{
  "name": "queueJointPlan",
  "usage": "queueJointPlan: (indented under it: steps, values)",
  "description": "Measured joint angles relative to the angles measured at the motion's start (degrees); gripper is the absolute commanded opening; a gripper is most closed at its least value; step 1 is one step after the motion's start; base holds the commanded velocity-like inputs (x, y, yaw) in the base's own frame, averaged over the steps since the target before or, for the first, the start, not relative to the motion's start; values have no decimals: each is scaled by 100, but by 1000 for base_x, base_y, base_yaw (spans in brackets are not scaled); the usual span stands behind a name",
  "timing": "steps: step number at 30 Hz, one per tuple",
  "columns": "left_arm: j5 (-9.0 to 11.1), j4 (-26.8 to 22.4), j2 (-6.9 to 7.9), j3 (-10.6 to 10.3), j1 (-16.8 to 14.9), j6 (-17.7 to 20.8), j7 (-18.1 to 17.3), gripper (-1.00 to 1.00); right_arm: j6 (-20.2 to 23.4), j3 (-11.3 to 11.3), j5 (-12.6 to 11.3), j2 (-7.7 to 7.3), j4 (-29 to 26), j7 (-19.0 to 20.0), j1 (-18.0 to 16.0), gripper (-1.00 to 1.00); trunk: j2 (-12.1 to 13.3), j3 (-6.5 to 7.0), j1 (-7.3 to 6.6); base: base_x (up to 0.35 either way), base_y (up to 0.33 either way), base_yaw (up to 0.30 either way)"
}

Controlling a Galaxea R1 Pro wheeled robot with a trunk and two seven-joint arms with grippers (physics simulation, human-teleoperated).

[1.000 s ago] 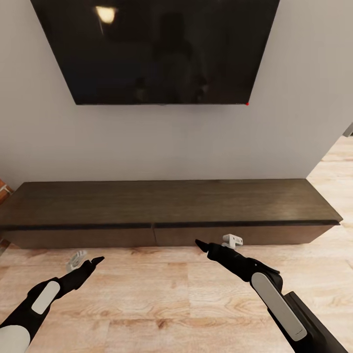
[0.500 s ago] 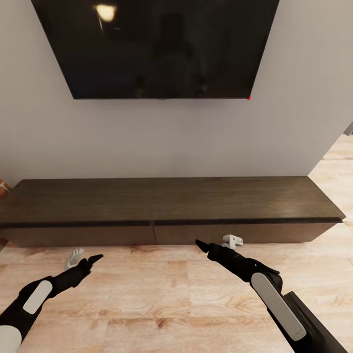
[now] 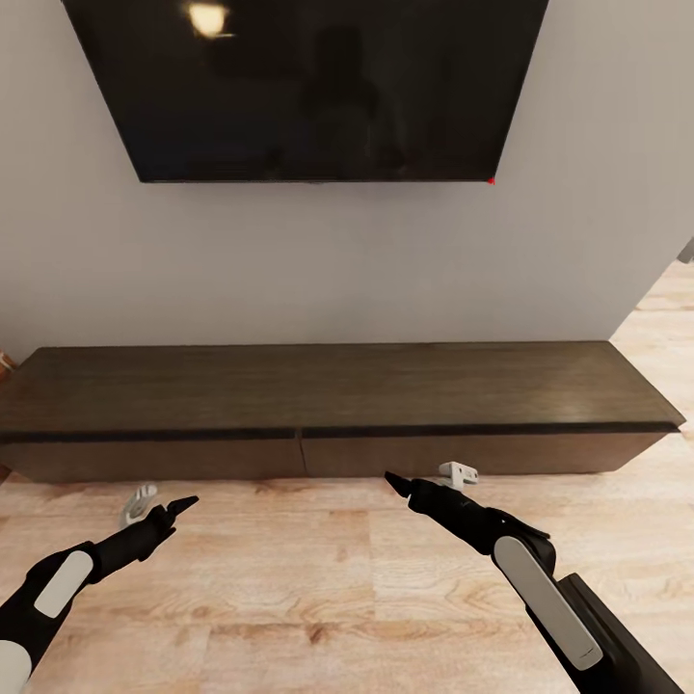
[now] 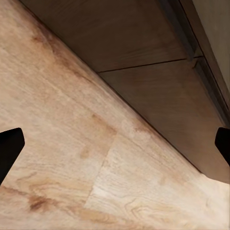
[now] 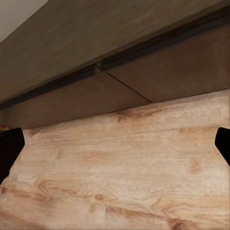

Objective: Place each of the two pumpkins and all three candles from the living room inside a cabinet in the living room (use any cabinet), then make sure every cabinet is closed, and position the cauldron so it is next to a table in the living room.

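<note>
The long, low dark-brown cabinet [image 3: 337, 386] runs along the wall ahead, and its two flat front panels stand closed. My left gripper [image 3: 162, 503] hovers open over the plank floor just in front of the left panel. In the left wrist view its fingertips [image 4: 9, 148] sit far apart, with the cabinet front [image 4: 158, 96] beyond them. My right gripper [image 3: 424, 479] is open too, close to the right panel near the middle seam. The right wrist view looks at the cabinet [image 5: 143, 91] past empty fingertips [image 5: 223, 143]. Pumpkins, candles, cauldron and table are out of view.
A large black TV [image 3: 308, 87] hangs on the pale wall above the cabinet. Light wood floor [image 3: 318, 598] lies between me and the cabinet. Past the cabinet's right end the floor [image 3: 665, 328] runs on beyond the wall corner.
The whole picture has shifted a little, so the camera moved. My left arm has drawn back slightly towards the left. The right arm holds its place.
</note>
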Motion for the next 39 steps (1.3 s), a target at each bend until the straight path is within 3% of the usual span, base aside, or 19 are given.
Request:
queueJointPlan:
  steps: [20,26,33,39]
  values:
    - [0,-7,17,0,0,2,-36,100,18,3,-8,1,-8,5,0,100,-802,-359,439,0,0,0]
    - [-1,-3,130,1,8,13,-538,100,70,0,-22,-10,-54,49,0,100,-1043,-467,571,0,0,0]
    - [0,0,180,-4,9,111,-686,100,86,0,-31,-3,-72,248,0,100,-1324,-592,725,0,0,0]
    - [1,0,185,2,9,125,-700,100,89,11,-52,-3,-92,682,-1,100,-1564,-700,857,0,0,0]
